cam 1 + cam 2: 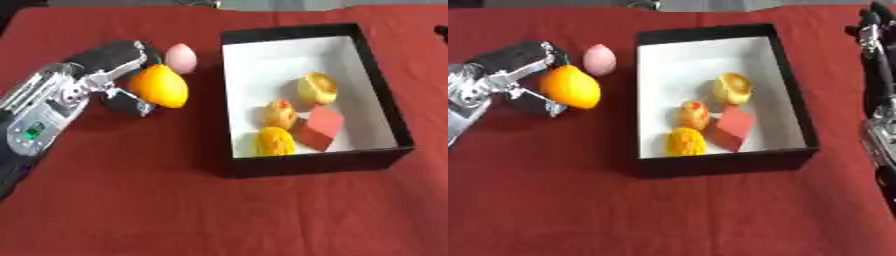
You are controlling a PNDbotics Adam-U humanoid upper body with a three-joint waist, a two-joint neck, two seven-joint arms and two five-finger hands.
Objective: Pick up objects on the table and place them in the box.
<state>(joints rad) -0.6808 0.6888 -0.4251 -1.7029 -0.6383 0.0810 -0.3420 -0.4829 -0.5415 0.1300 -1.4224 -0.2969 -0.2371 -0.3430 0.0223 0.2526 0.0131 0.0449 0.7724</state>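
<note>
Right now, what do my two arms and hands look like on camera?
The left arm is silver metal with black casing and a small green-lit panel at the forearm; its left hand is black with silver linkages. The right arm is mostly black, silver near the bottom.

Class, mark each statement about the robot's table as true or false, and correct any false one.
1. The left robot hand is curled round the orange, lemon-shaped fruit. True.
2. The black box with a white floor is empty. False: it holds three yellowish pieces and a red block.
3. The pale pink egg-shaped object lies on the red cloth outside the box. True.
4. The red block lies beside the pink object. False: it lies inside the box.
</note>
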